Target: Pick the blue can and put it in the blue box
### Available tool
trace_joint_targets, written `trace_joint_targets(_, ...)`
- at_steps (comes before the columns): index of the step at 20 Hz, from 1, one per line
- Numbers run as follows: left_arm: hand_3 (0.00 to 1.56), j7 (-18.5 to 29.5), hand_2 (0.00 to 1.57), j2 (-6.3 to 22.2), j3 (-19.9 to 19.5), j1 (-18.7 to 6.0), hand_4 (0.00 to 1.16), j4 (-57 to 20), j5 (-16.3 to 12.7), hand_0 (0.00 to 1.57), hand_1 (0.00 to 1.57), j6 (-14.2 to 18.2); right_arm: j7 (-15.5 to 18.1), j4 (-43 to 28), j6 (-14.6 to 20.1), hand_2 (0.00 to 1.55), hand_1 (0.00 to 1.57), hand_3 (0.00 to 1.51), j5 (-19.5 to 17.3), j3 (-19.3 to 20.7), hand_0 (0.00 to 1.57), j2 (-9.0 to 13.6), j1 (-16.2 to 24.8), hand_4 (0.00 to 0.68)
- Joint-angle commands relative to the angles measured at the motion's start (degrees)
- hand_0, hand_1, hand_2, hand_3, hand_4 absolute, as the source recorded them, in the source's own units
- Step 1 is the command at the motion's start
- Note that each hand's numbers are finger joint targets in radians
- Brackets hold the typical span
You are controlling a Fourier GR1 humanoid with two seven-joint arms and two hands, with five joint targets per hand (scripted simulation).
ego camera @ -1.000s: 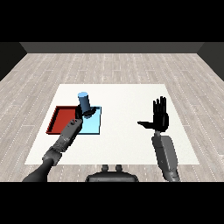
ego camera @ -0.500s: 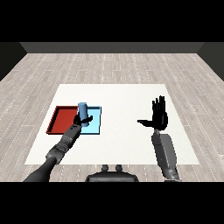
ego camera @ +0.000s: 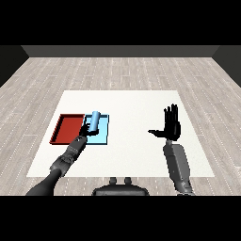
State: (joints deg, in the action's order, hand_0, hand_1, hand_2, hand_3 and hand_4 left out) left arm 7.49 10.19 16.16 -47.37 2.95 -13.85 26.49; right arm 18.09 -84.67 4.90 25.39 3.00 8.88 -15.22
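Left hand (ego camera: pixel 84 134) curled around the blue can's (ego camera: pixel 94 121) lower end, can tilted toward 12 o'clock over the light blue tray (ego camera: pixel 102 136), right hand (ego camera: pixel 171 125) at 3 o'clock spread and holding nothing above the white counter (ego camera: pixel 132 108), red tray (ego camera: pixel 68 128) touching the blue tray's 9 o'clock side, no writing legible

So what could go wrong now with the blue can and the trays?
The blue can is tilted in the left hand over the light blue tray. If let go like this, it might tip and roll. The red tray sits right beside the blue one, so the can could end up in the wrong tray. The right hand is open and far off, so it probably couldn't catch it.
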Motion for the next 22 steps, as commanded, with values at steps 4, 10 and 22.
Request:
trace_joint_targets(4,0.0,1.2,0.0,-0.4,-0.9,-0.6,0.0,-1.2,0.6,0.0,0.0,9.7,1.4,1.1,-1.9,0.0,0.0,0.0,1.4,0.9,0.0,-0.9,0.5,0.0)
trace_joint_targets(10,0.0,8.6,0.0,0.8,-5.1,-2.1,0.0,3.7,-2.3,0.0,0.0,12.7,0.8,-0.3,-1.4,0.0,0.0,0.0,0.9,-0.2,0.0,-1.8,-0.4,0.0)
trace_joint_targets(22,0.0,35.2,0.0,-1.7,-8.1,7.9,0.0,32.8,-8.3,0.0,0.0,-7.7,-0.2,-1.5,-5.4,0.0,0.0,0.0,-0.2,-2.1,0.0,0.9,4.9,0.0)
